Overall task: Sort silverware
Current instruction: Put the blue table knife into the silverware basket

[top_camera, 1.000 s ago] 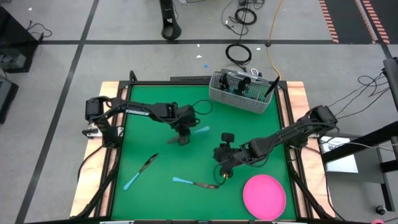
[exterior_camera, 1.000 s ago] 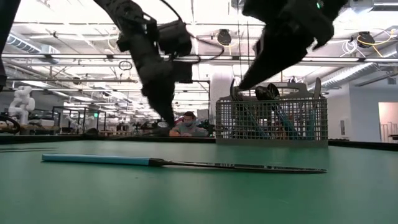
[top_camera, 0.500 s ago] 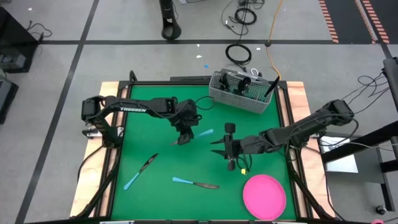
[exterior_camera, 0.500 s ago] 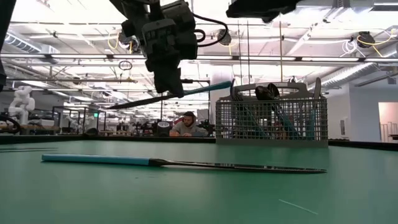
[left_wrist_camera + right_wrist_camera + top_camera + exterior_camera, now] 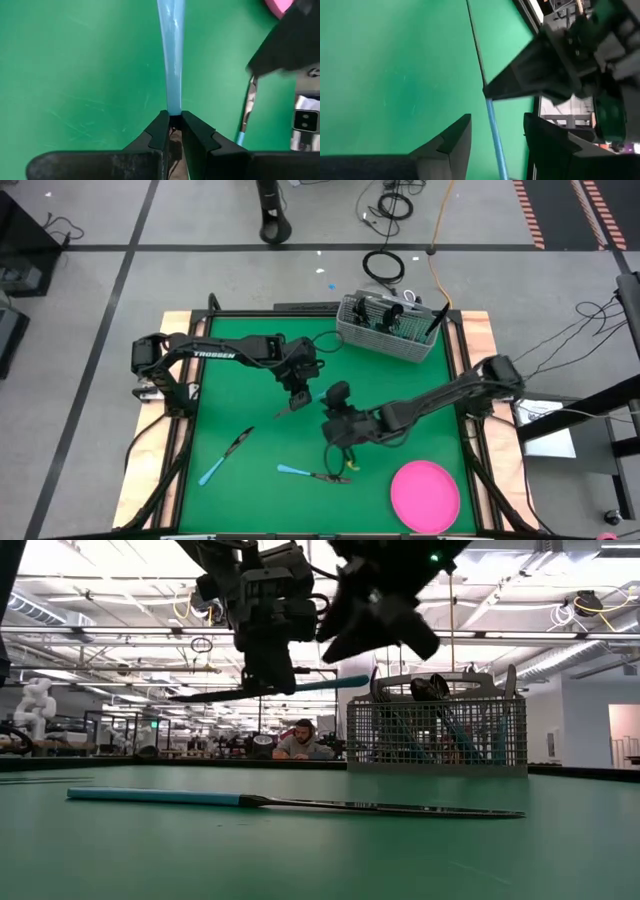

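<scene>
— What does the level view add?

— That the left gripper (image 5: 268,675) holds its knife (image 5: 270,690) lifted off the mat; from above, the piece (image 5: 290,404) merely looks laid there. The wrist camera shows the fingers (image 5: 161,131) pinched on the dark metal neck, where the smooth pale-blue handle (image 5: 171,55) ends.

— Other silverware?

— One thin knife (image 5: 224,457) lies left, another (image 5: 313,474) mid-mat below the right gripper (image 5: 338,458), whose fingers (image 5: 454,140) stand apart. Further pieces stand in the wire-mesh caddy (image 5: 390,327).

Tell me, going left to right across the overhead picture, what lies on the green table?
Knife near the left edge → knife lying at the middle → pink plate. Farther back, the wire caddy sits between those last two.
</scene>
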